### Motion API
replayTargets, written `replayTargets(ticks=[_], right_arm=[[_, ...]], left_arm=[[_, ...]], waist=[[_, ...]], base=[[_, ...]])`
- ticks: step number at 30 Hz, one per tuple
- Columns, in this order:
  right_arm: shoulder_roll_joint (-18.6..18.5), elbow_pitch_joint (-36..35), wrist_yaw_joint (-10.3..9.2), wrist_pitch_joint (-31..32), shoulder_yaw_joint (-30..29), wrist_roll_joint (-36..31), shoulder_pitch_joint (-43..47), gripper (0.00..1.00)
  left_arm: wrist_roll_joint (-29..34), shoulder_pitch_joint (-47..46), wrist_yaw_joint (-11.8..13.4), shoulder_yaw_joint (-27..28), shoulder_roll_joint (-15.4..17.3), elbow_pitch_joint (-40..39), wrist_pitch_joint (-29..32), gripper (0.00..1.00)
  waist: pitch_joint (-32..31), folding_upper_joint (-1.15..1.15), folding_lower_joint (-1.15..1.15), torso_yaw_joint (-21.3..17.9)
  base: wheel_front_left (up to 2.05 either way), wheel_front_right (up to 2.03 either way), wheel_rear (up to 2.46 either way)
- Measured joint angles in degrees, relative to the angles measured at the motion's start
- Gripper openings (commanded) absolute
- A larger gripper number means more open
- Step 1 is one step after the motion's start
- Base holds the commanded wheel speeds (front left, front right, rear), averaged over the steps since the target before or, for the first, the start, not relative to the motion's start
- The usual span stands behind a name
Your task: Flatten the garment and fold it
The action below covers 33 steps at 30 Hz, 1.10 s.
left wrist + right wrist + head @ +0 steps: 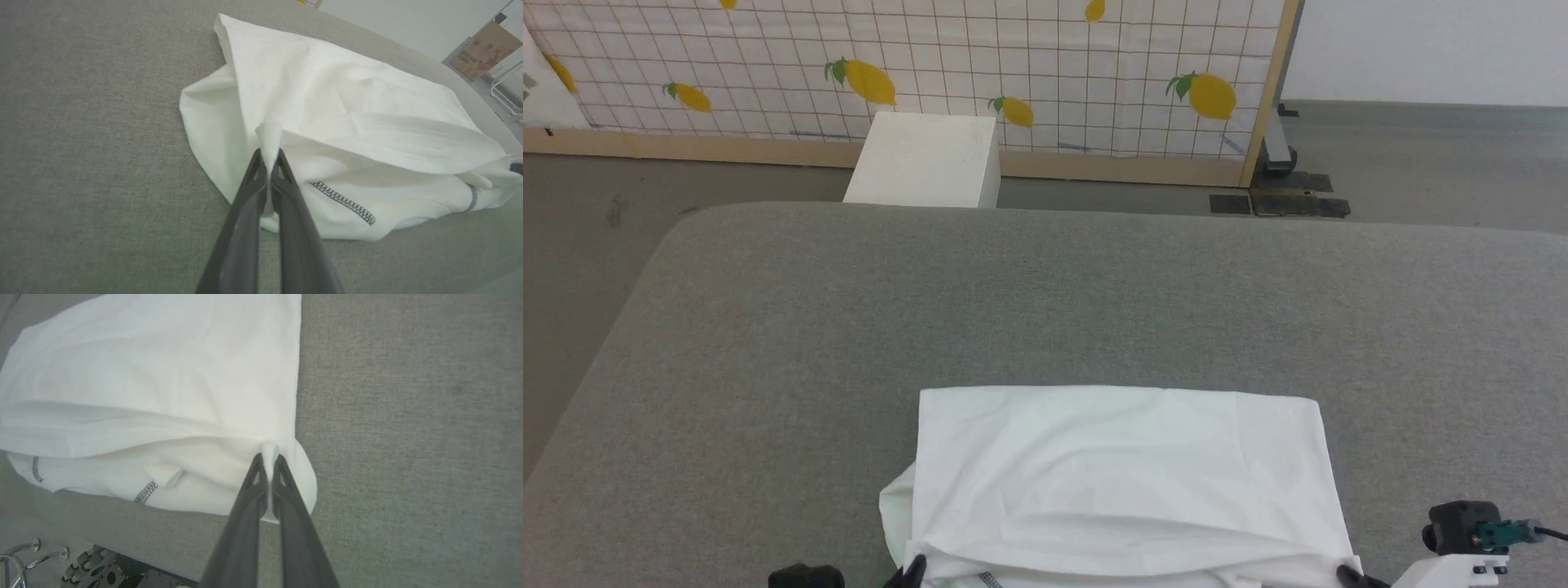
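Note:
The white garment lies partly folded near the front edge of the grey padded table, its upper layer doubled back toward me. Dark zigzag stitching shows on the lower layer. My left gripper is shut on the garment, pinching a near-left corner of the upper layer; its tip shows in the head view. My right gripper is shut on the garment, pinching the near-right corner, with its tip in the head view.
A rigid white box stands on the floor beyond the table's far edge, in front of a lemon-print grid panel. Grey table surface stretches left, right and beyond the garment. Part of my wheeled base shows below the table's near edge.

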Motion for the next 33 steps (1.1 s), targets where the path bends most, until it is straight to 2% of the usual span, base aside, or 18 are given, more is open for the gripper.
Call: replayTargets(ticks=[6, 10, 11, 12, 13, 17, 25, 28, 33], right_arm=[[-0.12, 1.7, 0.0, 0.19, 0.98, -0.65, 0.01, 0.0], [-0.23, 2.27, 0.0, 0.89, 1.74, -0.74, 0.01, 0.0], [-0.26, 2.33, 0.0, 0.92, 1.92, -0.74, 0.01, 0.0], [-0.37, 2.33, 0.0, 0.92, 2.12, -0.74, 0.01, 0.25], [-0.58, 2.33, 0.0, 1.26, 2.37, -0.73, 0.01, 1.0], [-1.31, 1.62, 0.0, 1.6, 2.6, -0.56, 0.01, 1.0], [-3.58, -4.11, 0.0, 5.6, 0.82, 3.69, 2.41, 1.0], [-5.17, -7.84, 0.0, 9.31, -1.43, 6.49, 4.33, 1.0], [-6.02, -13.95, 0.0, 14.49, -7.62, 9.68, 4.84, 1.0]], left_arm=[[-0.67, -0.04, 3.69, 0.41, -0.57, 3.52, 3.11, 0.0], [-0.9, -0.15, 4.64, 0.38, -0.85, 4.5, 4.53, 0.0], [-1.07, -0.15, 4.79, 0.62, -1.01, 4.59, 4.53, 0.11], [-1.31, -0.16, 5.0, 0.73, -1.15, 4.65, 4.82, 0.49], [-1.41, -0.18, 5.27, 0.74, -1.24, 4.66, 5.19, 1.0], [-3.21, -0.12, 6.62, 1.8, -0.97, 4.22, 7.38, 1.0], [-7.32, 2.69, 10.98, 4.04, 2.96, -2.12, 16.46, 1.0], [-8.62, 4.97, 13.65, 5.83, 5.73, -5.64, 19.89, 1.0], [-9.55, 5.73, 16.51, 10.2, 8.4, -12.23, 19.08, 1.0]], waist=[[0.15, 0.0, 0.0, -0.07], [0.25, 0.0, 0.0, -0.16], [0.28, 0.0, 0.0, -0.22], [0.33, 0.0, 0.0, -0.27], [0.41, 0.0, 0.0, -0.33], [0.42, 0.0, 0.0, -0.58], [-0.36, 0.0, 0.0, -0.27], [-0.72, 0.0, 0.0, 0.0], [-0.9, 0.0, 0.0, 0.27]], base=[[0.0, 0.0, 0.0], [0.0, 0.0, 0.0], [0.0, 0.0, 0.0], [0.0, 0.0, 0.0], [0.0, 0.0, 0.0], [0.0, 0.0, 0.0], [0.0, 0.0, 0.0], [0.0, 0.0, 0.0], [0.0, 0.0, 0.0]])
